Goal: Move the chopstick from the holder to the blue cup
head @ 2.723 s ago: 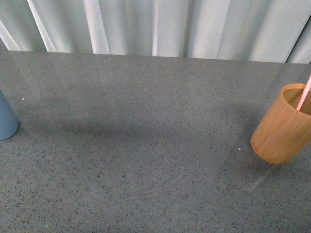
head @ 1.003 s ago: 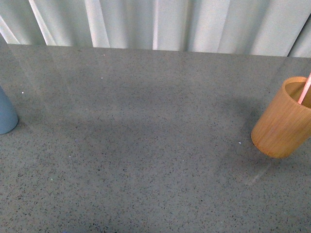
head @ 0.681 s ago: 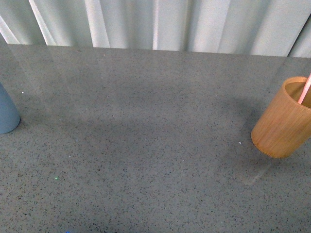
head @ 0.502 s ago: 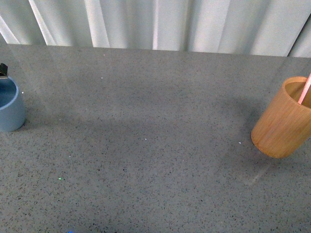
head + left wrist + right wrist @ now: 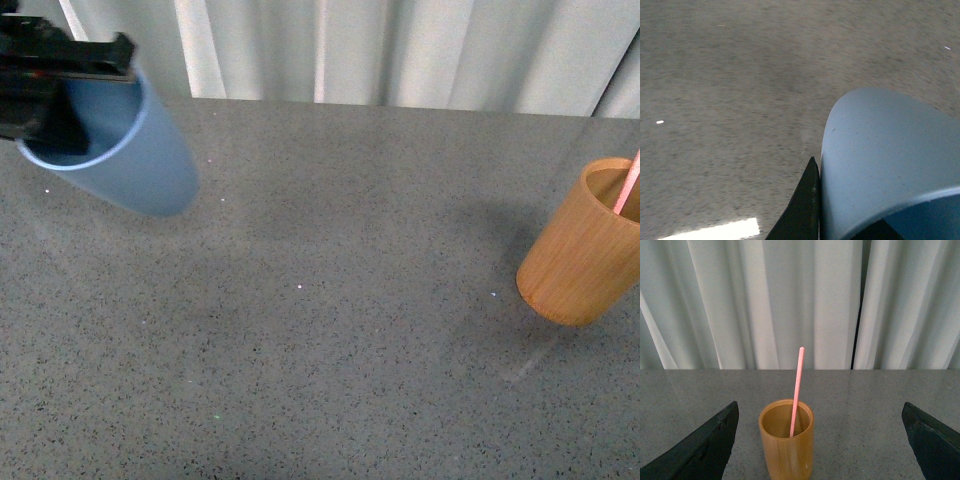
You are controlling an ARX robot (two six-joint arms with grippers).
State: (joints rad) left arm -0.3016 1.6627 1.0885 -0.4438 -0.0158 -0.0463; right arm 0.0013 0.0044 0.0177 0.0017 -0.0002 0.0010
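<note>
above the table [image 5: 350, 330] the blue cup [image 5: 135, 155] is held tilted, clamped at the rim by the left gripper [image 5: 60, 75], likely for carrying nearer. the holder [image 5: 580, 255] is faced by the right gripper [image 5: 820, 412], spread wide; the chopstick [image 5: 627, 190] is leaned inside the holder.

left gripper [image 5: 62, 72]: black, boxy | right fingers [image 5: 702, 447]: 2 dark wedges

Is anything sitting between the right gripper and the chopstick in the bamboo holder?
Nothing visible does. In the right wrist view the right gripper is open, facing the chopstick standing in the holder, with only bare table between. The blue cup is far off in the left gripper.
</note>
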